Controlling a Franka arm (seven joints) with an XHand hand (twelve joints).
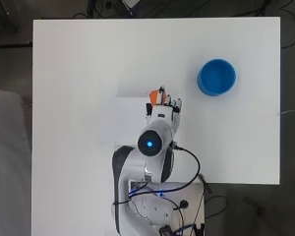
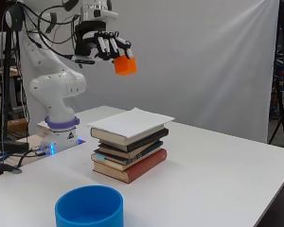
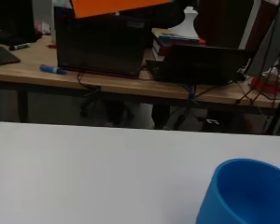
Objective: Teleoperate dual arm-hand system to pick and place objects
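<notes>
One blue bowl (image 2: 89, 207) up front, 1 book stack (image 2: 128, 151), robot hand (image 2: 102, 45) pinching 1 orange block (image 2: 125, 65).

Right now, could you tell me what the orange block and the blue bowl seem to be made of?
Block, held in the hand: flat matte faces and crisp edges suggest foam or painted wood; I cannot tell which. Bowl: probably plastic, given its even colour, smooth thin wall and soft sheen.

White arm (image 2: 57, 87), purple base ring, black cables, black-and-white hand (image 2: 102, 45).
</notes>
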